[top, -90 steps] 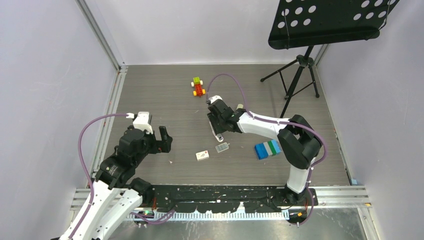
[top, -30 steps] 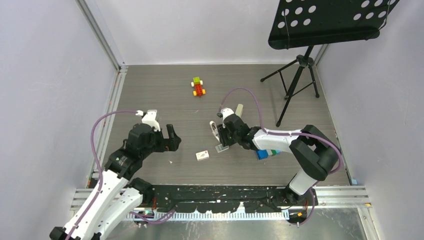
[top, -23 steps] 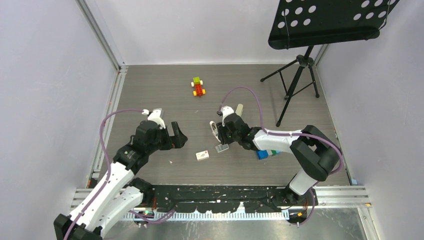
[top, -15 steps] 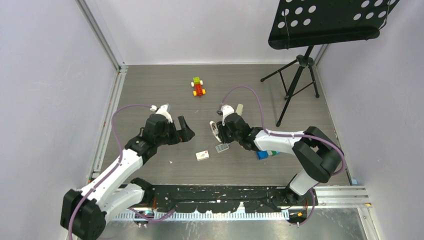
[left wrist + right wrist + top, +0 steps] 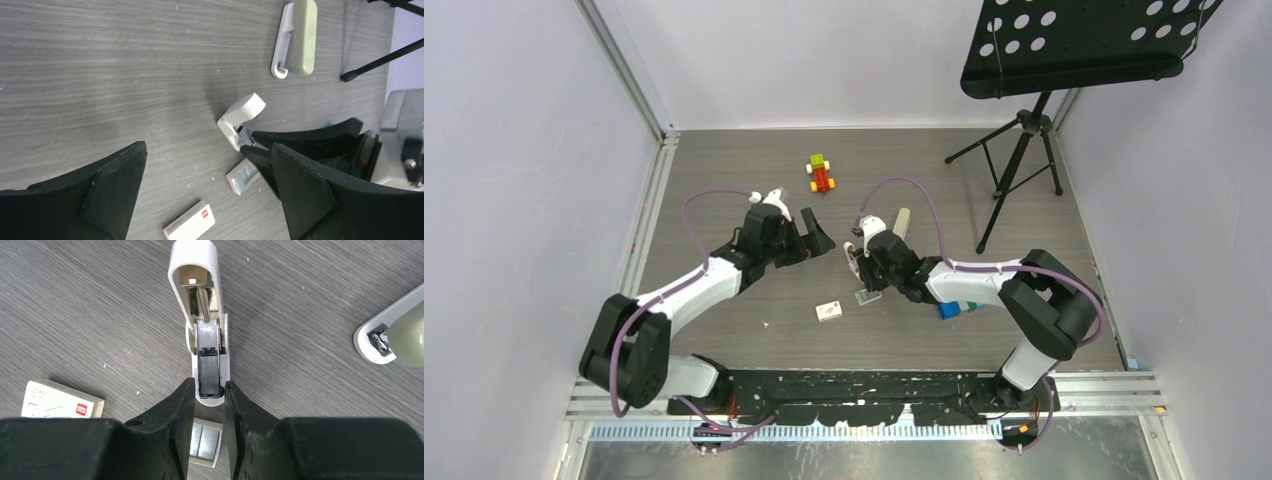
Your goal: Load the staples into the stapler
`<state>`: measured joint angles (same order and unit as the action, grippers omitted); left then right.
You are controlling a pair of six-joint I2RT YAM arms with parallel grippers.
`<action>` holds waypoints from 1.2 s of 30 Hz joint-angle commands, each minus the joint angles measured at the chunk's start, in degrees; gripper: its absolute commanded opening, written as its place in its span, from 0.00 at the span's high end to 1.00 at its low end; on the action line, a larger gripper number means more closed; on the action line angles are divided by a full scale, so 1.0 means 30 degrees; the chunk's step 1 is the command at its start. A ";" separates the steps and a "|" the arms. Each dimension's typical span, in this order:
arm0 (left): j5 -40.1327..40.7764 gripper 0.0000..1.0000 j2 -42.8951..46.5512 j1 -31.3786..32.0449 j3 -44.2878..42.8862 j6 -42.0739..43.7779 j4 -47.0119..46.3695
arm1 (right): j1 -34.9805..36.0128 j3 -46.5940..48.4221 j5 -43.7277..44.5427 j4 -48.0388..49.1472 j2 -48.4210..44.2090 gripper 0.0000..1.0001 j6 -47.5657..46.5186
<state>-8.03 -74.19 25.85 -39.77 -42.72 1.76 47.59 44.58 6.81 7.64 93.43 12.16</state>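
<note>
Left arm stretched forward, left gripper [image 5: 207, 150] spread wide, right arm bent low, right gripper [image 5: 209, 385] jaws narrow

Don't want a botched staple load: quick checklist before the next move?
1. Magazine exposed: ok, white open stapler has its lid flipped back, channel showing.
2. Right hand grip: cannot tell, jaws flank that stapler's near end, contact unclear.
3. Staples reachable: ok, loose on the table just past that end, unheld.
4. Left hand free: ok, open, empty.
5. Channel empty: cannot tell, a dark part sits in it.
6. Grey-beige stapler attended: not ok, lies apart, no hand on it.
</note>
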 commanded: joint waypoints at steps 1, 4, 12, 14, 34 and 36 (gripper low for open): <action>-0.1230 0.04 -0.1573 -0.0061 -0.1255 -0.0936 -0.2941 | 0.0186 0.0756 0.0718 0.0237 0.0280 0.67 -0.0337; -0.1934 0.07 -0.2757 -0.0039 -0.1680 -0.1450 -0.3529 | 0.0198 0.0733 0.0859 0.0209 0.0315 0.69 -0.0407; -0.3286 0.20 -0.5677 0.0154 -0.2380 -0.2805 -0.5270 | 0.0212 0.0625 0.0847 0.0295 0.0295 0.78 -0.0548; -0.3742 0.27 -0.6213 0.0244 -0.2514 -0.3184 -0.5814 | 0.0219 0.0549 0.0807 0.0350 0.0240 0.80 -0.0532; -0.5220 0.68 -0.7507 0.1347 -0.2427 -0.3924 -0.8051 | 0.0249 0.0391 0.0584 0.0637 0.0203 0.84 -0.0470; -0.5312 0.68 -0.7163 0.1551 -0.2188 -0.3882 -0.8057 | 0.0249 0.0370 0.0583 0.0698 0.0190 0.84 -0.0426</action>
<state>-21.15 -97.58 29.08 -46.96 -53.84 -19.11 48.05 44.80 7.99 7.27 94.41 10.87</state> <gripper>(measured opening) 0.332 0.241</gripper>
